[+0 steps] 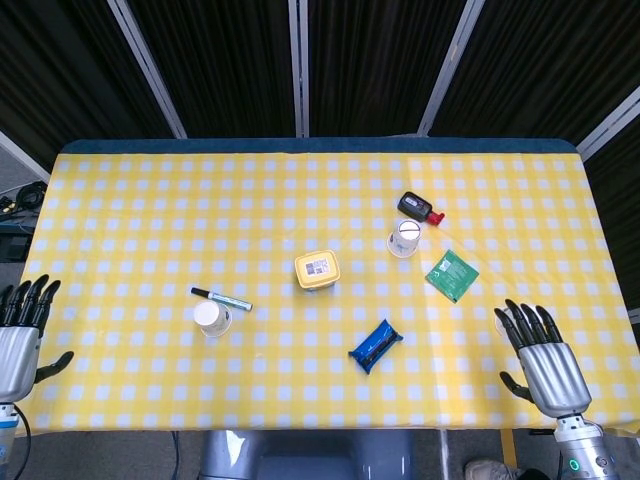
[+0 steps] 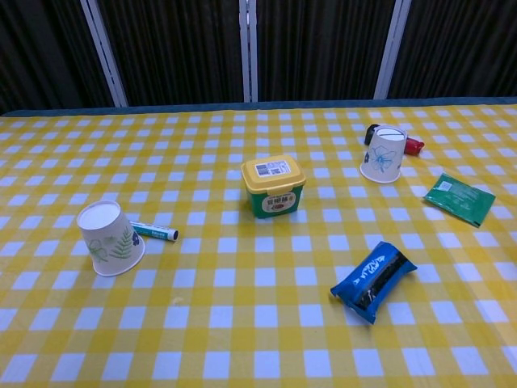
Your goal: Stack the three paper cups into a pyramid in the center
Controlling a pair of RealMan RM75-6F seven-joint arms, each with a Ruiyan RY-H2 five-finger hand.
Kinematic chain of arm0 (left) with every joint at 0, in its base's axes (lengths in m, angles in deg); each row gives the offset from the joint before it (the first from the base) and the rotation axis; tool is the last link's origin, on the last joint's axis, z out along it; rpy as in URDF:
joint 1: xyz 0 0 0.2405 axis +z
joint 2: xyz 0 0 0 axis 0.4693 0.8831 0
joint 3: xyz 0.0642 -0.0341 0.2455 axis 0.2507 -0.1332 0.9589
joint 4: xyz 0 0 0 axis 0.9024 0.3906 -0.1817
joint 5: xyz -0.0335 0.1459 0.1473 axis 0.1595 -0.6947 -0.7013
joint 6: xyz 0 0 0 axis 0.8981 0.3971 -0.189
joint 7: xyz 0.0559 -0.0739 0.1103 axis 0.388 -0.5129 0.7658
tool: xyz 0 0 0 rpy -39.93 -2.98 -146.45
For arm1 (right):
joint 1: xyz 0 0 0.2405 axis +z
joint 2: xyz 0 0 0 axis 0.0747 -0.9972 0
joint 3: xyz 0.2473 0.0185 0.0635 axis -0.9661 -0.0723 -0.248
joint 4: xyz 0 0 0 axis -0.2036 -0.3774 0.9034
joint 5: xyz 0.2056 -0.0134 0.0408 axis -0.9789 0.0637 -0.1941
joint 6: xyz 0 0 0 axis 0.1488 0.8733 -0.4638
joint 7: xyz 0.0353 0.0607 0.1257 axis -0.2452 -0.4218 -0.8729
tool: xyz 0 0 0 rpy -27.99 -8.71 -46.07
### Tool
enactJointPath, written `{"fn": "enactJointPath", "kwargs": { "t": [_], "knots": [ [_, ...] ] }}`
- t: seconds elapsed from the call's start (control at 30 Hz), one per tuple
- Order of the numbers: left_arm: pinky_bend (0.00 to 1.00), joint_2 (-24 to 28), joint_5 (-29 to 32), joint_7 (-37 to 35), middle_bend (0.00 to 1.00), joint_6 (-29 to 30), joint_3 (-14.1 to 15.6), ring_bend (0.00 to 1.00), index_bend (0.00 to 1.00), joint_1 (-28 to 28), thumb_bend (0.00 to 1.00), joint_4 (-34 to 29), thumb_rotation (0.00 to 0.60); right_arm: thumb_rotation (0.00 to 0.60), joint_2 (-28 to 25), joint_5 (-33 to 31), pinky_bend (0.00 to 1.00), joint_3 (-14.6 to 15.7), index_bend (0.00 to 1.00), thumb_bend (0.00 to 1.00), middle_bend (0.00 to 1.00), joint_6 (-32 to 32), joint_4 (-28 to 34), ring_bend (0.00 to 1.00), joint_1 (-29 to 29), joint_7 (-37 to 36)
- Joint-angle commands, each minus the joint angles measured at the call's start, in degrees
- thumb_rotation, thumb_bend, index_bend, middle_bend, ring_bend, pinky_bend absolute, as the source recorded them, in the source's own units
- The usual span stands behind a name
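Since none of the cups is yet stacked, you have the whole job ahead of you. In the head view, your left hand (image 1: 22, 335) sits at the lower left edge of the frame, fingers spread and holding nothing, and your right hand (image 1: 541, 358) sits at the lower right, likewise spread and empty. One paper cup (image 1: 212, 318) stands upside down at lower left of centre, just below a marker pen (image 1: 221, 298); a second cup (image 1: 405, 238) stands inverted at upper right of centre, next to a black and red object (image 1: 420, 209). What looks like a third cup (image 1: 503, 321) peeks out just behind your right fingertips at the lower right, mostly hidden, so I cannot be sure of it. The yellow tub (image 1: 317, 270) occupies the centre of the checked tablecloth (image 1: 150, 200), with a blue packet (image 1: 375, 345) below right of it and a green sachet (image 1: 451, 275) to the right. In the chest view neither hand shows; the near cup (image 2: 110, 238) is at left, touching or nearly touching the pen (image 2: 154, 232), the far cup (image 2: 384, 153) at upper right, and the tub (image 2: 273, 186) in the middle. Judging from this, the tub stands where the pyramid should go, so you may need to build beside it or shift it first.
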Motion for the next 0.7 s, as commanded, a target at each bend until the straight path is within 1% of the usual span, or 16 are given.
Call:
{"fn": "enactJointPath", "kwargs": {
  "t": [0.03, 0.1, 0.17, 0.3, 0.4, 0.57, 0.7],
  "knots": [
    [0.0, 0.0, -0.5, 0.4, 0.0, -0.2, 0.2, 0.0, 0.0, -0.3, 0.13, -0.2, 0.6, 0.6, -0.1, 0.0, 0.0, 0.0, 0.04, 0.12, 0.0, 0.0, 0.0, 0.0, 0.0, -0.1],
    [0.0, 0.1, -0.8, 0.9, 0.0, -1.3, 0.3, 0.0, 0.01, -0.9, 0.16, -0.8, 0.6, 0.6, -0.1, 0.0, 0.0, 0.0, 0.04, 0.12, 0.0, 0.1, 0.0, 0.0, 0.0, -0.1],
    [0.0, 0.2, -1.0, 1.8, 0.0, -2.6, 0.4, 0.0, 0.05, -1.7, 0.19, -1.3, 0.6, 0.6, 0.0, 0.0, 0.0, 0.0, 0.04, 0.12, 0.0, 0.0, 0.1, 0.0, 0.0, -0.1],
    [0.0, 0.9, -1.4, 4.3, 0.0, -6.8, 0.5, 0.0, 0.1, -4.3, 0.19, -2.7, 0.6, 0.6, 0.0, -0.1, 0.0, 0.0, 0.04, 0.12, 0.0, -0.1, 0.1, 0.0, 0.0, 0.0],
    [0.0, 0.8, -1.3, 6.3, 0.0, -10.4, -0.1, 0.0, 0.14, -6.9, 0.2, -3.8, 0.6, 0.6, 0.1, -0.1, 0.0, 0.1, 0.04, 0.12, 0.0, -0.2, 0.1, 0.0, 0.1, 0.1],
    [0.0, -0.7, 0.3, 10.9, 0.0, -15.6, -1.1, 0.0, 0.22, -10.6, 0.21, -5.0, 0.6, 0.6, -0.1, -0.1, 0.0, 0.1, 0.04, 0.12, 0.0, -0.2, 0.2, 0.0, 0.0, -0.3],
    [0.0, -2.2, 2.8, 14.4, 0.0, -19.3, -2.0, 0.0, 0.26, -13.2, 0.26, -6.2, 0.6, 0.6, -0.3, -0.1, 0.0, 0.1, 0.04, 0.12, 0.0, -0.1, 0.3, 0.0, 0.0, -0.7]
  ]
}}
